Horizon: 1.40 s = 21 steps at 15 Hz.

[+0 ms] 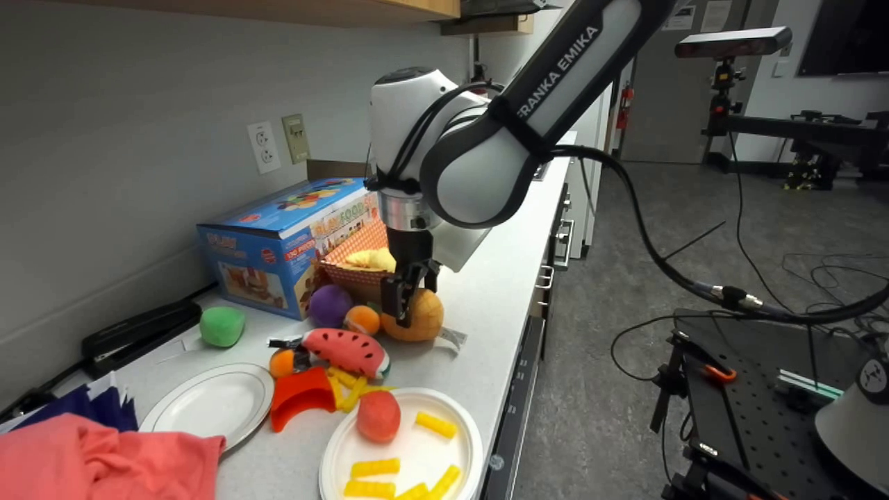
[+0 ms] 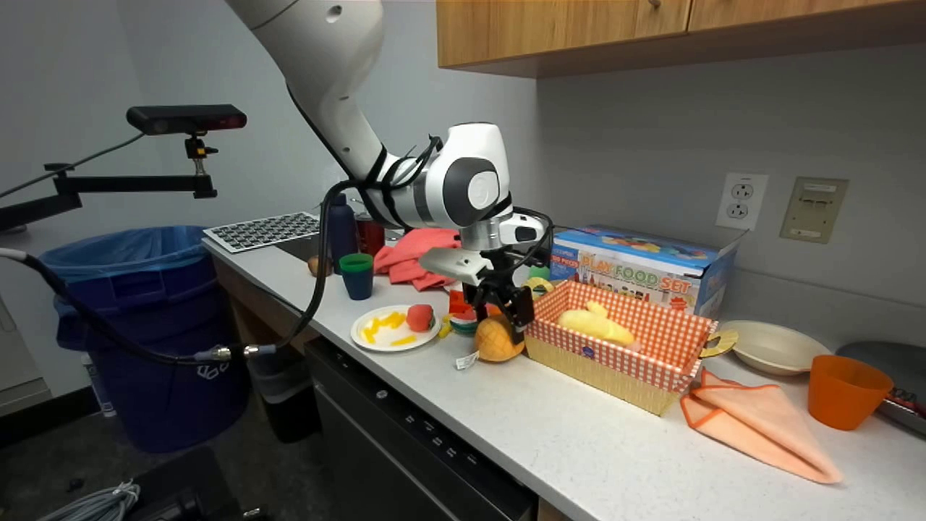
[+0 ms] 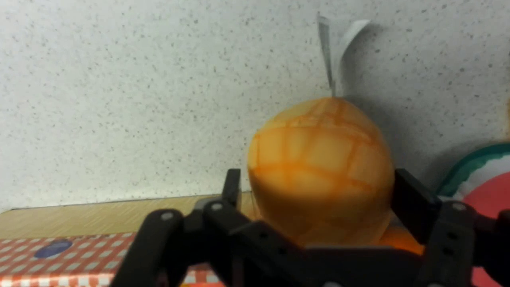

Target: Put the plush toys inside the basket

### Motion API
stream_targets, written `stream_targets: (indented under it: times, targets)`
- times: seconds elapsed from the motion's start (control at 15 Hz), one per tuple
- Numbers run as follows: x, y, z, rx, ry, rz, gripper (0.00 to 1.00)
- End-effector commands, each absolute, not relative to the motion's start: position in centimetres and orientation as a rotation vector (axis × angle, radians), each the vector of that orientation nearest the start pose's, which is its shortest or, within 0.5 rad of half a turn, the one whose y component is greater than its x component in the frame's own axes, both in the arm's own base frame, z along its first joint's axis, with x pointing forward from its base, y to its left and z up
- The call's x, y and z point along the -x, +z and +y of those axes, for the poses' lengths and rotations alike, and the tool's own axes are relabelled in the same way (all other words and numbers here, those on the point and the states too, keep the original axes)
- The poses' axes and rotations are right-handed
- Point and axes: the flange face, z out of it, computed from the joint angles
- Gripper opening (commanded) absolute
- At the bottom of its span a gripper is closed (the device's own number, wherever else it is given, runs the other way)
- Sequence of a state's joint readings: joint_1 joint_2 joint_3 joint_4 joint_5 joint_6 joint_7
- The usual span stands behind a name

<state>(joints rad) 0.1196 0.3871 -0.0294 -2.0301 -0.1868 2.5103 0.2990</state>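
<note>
A round orange plush toy with darker grid lines (image 3: 318, 151) and a white tag stands on the counter; it shows in both exterior views (image 1: 425, 318) (image 2: 498, 340). My gripper (image 3: 316, 175) is open around it. The right finger is at its side; a narrow gap shows at the left finger. The basket (image 2: 608, 373) with red checkered lining stands beside it, also at the lower left of the wrist view (image 3: 99, 215). A yellow plush (image 2: 595, 324) lies inside. A watermelon plush (image 1: 347, 351), purple toy (image 1: 329, 305), small orange toy (image 1: 362, 320) and green toy (image 1: 222, 326) lie outside.
A white plate (image 1: 451, 472) holds a red round toy (image 1: 378, 417) and yellow sticks. A blue play food box (image 1: 253, 257) stands behind the basket. A peach napkin (image 2: 759, 430) and orange cup (image 2: 846, 391) stand past the basket's far end.
</note>
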Motion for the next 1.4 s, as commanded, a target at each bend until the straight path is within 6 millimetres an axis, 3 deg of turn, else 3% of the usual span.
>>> stream_targets:
  times: [0.0,0.2,0.53,0.73,1.0,1.2,1.33]
  targets:
    - [-61.8,25.8,5.3,3.233,-0.195,0.093,0.63]
    - [-60.8,27.0,5.5,3.233,-0.175,0.069,0.38]
    - [-58.3,31.8,5.0,3.262,-0.113,-0.033,0.05]
    - [-57.6,35.7,3.9,3.269,-0.134,-0.077,0.03]
    - [-58.1,41.4,2.1,3.261,-0.321,0.04,0.04]
    - [-59.0,43.7,0.8,3.262,-0.493,0.174,0.04]
    - [-60.0,43.8,-0.4,3.266,-0.628,0.298,0.04]
